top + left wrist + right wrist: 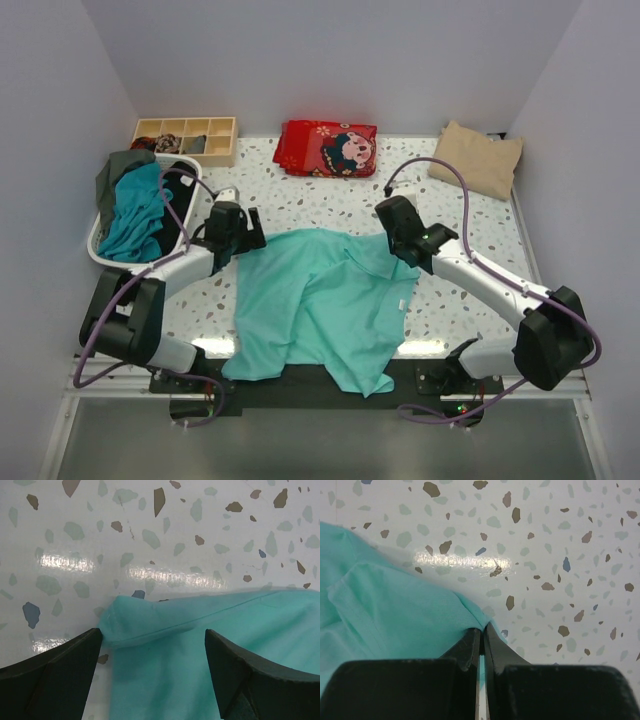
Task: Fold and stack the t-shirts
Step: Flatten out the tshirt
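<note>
A light turquoise-mint t-shirt (320,305) lies crumpled across the table's near middle, its lower part hanging over the front edge. My right gripper (393,243) is shut on the shirt's far right edge; the wrist view shows the cloth (410,615) pinched between the closed fingers (470,647). My left gripper (243,243) is open over the shirt's far left corner (150,622), one finger (60,670) on each side of it. A beige cushion lies at the far right. Darker teal (135,215) and grey-green (120,168) shirts fill a basket.
A white basket (100,250) stands at the left. A wooden compartment tray (185,138) is at the far left. A red patterned folded cloth (327,147) lies at the far middle. Purple cables loop from both arms. Walls close in on three sides.
</note>
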